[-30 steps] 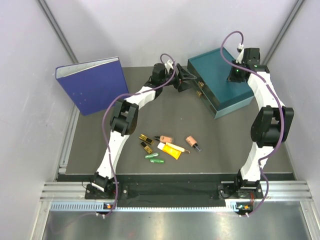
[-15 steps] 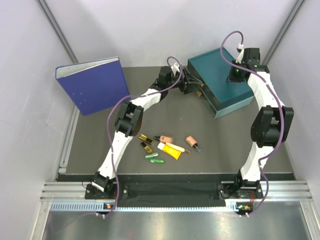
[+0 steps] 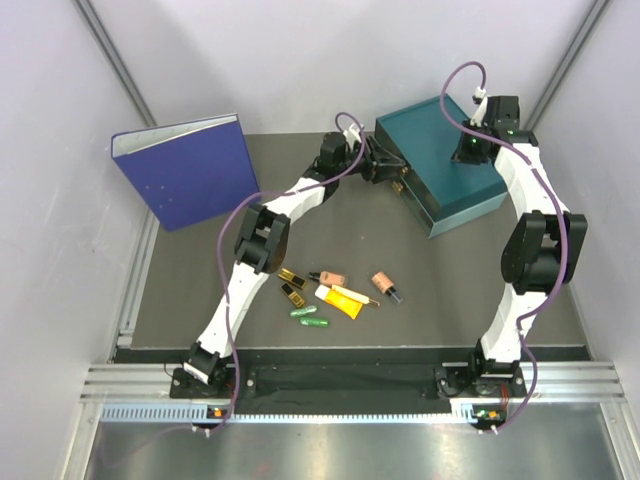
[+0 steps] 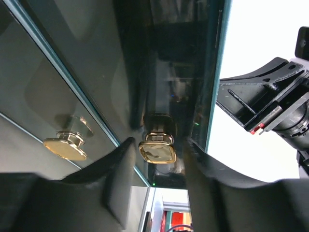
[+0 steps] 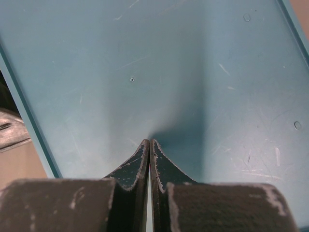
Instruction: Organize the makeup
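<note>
The makeup (image 3: pixel 322 293) is lying loose in a little cluster on the table, towards the near edge, between the two arms. There are gold-and-black cases (image 3: pixel 291 276), green capsules (image 3: pixel 309 316), a yellow tube (image 3: pixel 345 298) and beige bottles (image 3: pixel 385 284), and nothing's touching any of it.

The left tool (image 4: pixel 157 154) is way over at the teal drawer box (image 3: pixel 455 175) near the far right corner. Its fingers are apart either side of a gold knob (image 4: pixel 157 149), not clamped on it. The right tool (image 5: pixel 149 145) is pinched together, tip down at the box's top, and it looks like it's touching.

My worry is that the knob's small and shiny, so the fingers could slip off on a pull. Or the whole box could slide if the right tool isn't really pinning it.

The table (image 3: pixel 190 290) has a dark mat, a blue binder (image 3: pixel 190 170) stands at the far left, and there are plain pale walls all round.
</note>
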Controlling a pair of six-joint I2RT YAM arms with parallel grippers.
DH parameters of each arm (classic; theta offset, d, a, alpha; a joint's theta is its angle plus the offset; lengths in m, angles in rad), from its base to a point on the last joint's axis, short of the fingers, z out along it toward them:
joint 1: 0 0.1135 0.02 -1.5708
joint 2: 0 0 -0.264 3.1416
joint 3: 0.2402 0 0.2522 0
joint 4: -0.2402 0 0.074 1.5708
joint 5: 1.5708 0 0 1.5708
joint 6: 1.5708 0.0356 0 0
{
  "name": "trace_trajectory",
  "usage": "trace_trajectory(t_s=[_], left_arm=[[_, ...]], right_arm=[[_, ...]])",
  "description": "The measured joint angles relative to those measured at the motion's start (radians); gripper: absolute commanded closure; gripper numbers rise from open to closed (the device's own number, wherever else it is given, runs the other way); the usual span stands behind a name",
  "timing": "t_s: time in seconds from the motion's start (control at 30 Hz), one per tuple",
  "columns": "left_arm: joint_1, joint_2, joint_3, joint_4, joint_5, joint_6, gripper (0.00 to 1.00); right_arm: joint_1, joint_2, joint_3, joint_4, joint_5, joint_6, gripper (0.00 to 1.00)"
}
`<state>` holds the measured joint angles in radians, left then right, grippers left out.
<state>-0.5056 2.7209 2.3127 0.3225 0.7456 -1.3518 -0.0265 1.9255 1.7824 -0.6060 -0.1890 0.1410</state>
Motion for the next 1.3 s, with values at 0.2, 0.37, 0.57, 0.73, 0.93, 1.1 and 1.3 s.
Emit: trace_trajectory(t_s=[0.2, 0.37, 0.57, 0.73, 0.93, 1.1, 1.3], left_arm=[[-0.002, 0.014, 0.013, 0.014, 0.002, -0.024, 0.88], [0.001, 0.016, 0.015, 0.013, 0.015, -0.070, 1.00], [0.000, -0.010, -0.050, 0.060, -0.007, -0.063, 1.00], [0.005, -0.094, -0.190, 0.089, -0.032, -0.033, 1.00], [0.032, -0.180, -0.328, 0.101, -0.001, 0.011, 1.00], [0.048, -0.244, -0.414, 0.085, 0.014, 0.061, 1.00], [0.070, -0.341, -0.552, 0.073, 0.011, 0.111, 1.00]], right_arm=[[0.000, 0.000, 0.000, 0.000, -0.001, 0.000, 1.00], [0.000, 0.002, 0.000, 0.002, -0.003, 0.000, 1.00], [0.000, 0.004, 0.000, 0.009, -0.011, 0.000, 1.00], [0.004, 0.006, 0.000, 0.012, -0.018, 0.000, 1.00], [0.004, 0.007, 0.000, 0.015, -0.020, 0.000, 1.00], [0.005, 0.008, 0.000, 0.015, -0.020, 0.000, 1.00], [0.005, 0.008, 0.000, 0.015, -0.020, 0.000, 1.00]])
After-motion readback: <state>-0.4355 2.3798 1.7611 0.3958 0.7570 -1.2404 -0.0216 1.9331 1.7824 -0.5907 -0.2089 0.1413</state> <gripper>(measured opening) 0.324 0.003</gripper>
